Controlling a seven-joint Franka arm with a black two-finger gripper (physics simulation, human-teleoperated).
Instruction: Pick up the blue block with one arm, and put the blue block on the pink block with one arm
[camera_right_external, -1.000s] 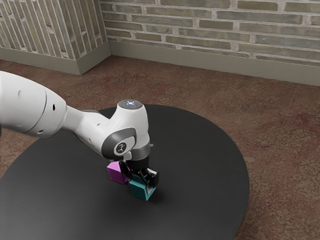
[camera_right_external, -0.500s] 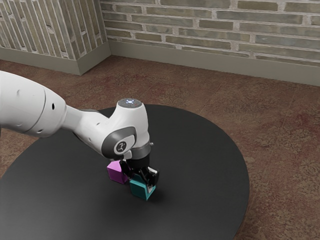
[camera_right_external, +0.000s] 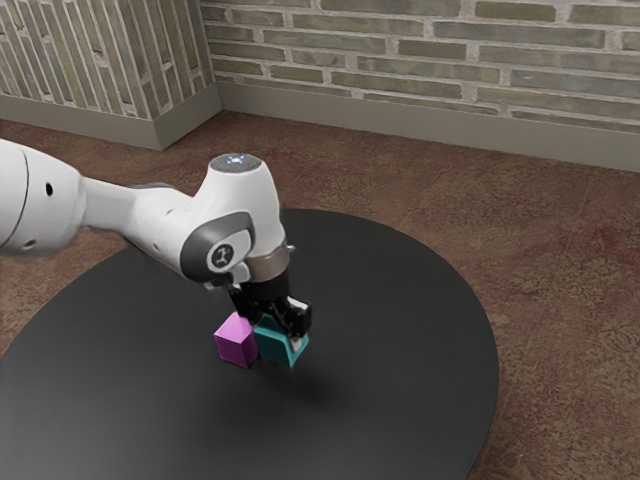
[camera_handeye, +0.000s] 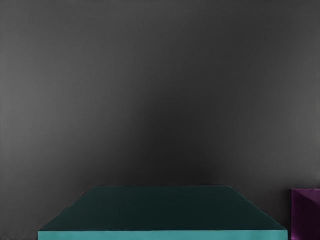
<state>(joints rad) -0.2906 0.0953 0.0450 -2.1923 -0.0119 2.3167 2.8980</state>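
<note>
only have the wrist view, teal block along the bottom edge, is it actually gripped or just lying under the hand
Observer: Gripped. In the exterior view the black two-finger gripper has a finger on each side of the blue-green cube block.
Operator: is it off the table
Observer: It looks so. Its shadow lies on the round black table, a little apart from the cube.
Operator: and the purple thing at my edge
Observer: That is the magenta-pink cube block, resting on the table. The held cube is beside it, toward the exterior view's right, not above it.
</note>
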